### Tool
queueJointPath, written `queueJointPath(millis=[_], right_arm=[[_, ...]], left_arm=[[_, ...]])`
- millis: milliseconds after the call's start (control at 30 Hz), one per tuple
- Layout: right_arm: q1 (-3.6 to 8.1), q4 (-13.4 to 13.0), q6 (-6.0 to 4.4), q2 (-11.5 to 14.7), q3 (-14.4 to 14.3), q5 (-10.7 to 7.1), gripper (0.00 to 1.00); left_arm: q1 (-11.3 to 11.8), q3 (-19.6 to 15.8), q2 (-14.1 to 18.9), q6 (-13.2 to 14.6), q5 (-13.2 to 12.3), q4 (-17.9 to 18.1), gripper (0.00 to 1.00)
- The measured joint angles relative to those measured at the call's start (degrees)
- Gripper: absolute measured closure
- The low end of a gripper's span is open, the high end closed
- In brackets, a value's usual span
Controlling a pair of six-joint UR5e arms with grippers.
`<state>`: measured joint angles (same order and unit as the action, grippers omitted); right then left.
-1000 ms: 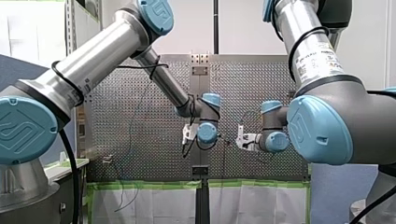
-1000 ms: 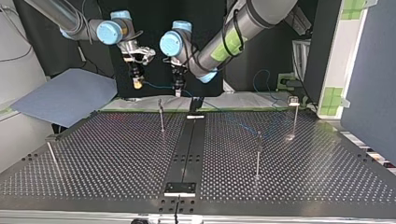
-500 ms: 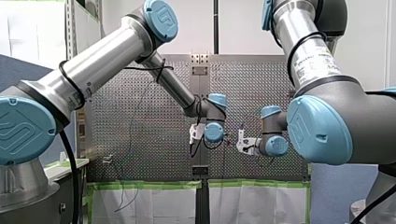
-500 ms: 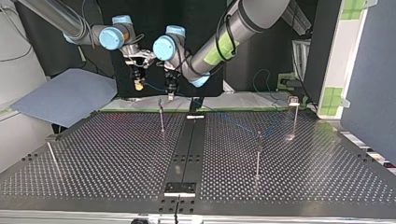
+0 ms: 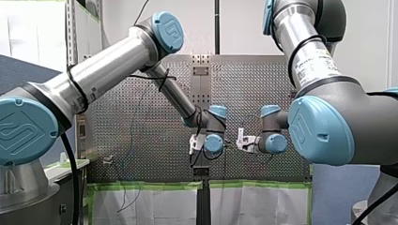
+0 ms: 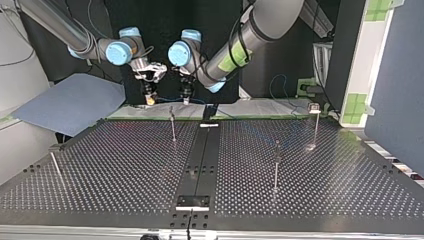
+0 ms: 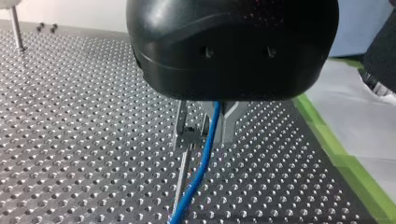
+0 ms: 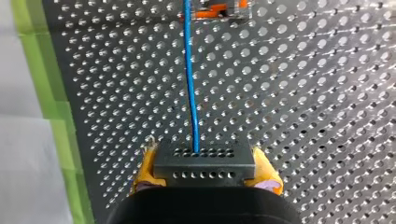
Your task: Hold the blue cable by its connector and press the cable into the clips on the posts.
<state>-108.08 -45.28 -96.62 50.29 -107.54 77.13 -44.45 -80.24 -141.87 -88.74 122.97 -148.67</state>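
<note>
a perforated surface point(image 6: 125, 165) with a black strip point(image 6: 200, 155) down its middle. green tape point(image 6: 260, 118) edges its far side, white sheeting point(image 6: 260, 107) beyond. a grey-blue sheet point(image 6: 70, 102) lies at the top view's left.

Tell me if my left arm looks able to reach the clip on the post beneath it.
Probably yes: the left end effector hangs right by the post, with only the cable beside it. The right end effector holds the connector between its fingers.
</note>
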Motion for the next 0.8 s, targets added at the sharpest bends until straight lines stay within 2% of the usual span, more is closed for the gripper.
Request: queueJointPath(millis=[133, 333, 567, 800], right_arm=[[0.16, 0.4, -0.58, -0.1, 1.6, -0.36, 1.00], [0.67, 0.8, -1.60, -0.1, 2.1, -1.19, 1.00], [1.30, 1.1, -1.81, -0.2, 2.2, -1.51, 1.00], [2.64, 1.0, -1.74, -0.9, 2.3, -2.48, 1.00]], left_arm=[[-0.1, 1.6, -0.3, -0.6, -0.7, -0.5, 1.00], [-0.2, 3.4, -1.5, -1.5, -1.9, -1.4, 1.00], [-0.6, 6.6, -4.2, -3.2, -2.7, -2.4, 1.00], [-0.3, 7.7, -4.6, -5.0, -1.8, -2.1, 1.00]])
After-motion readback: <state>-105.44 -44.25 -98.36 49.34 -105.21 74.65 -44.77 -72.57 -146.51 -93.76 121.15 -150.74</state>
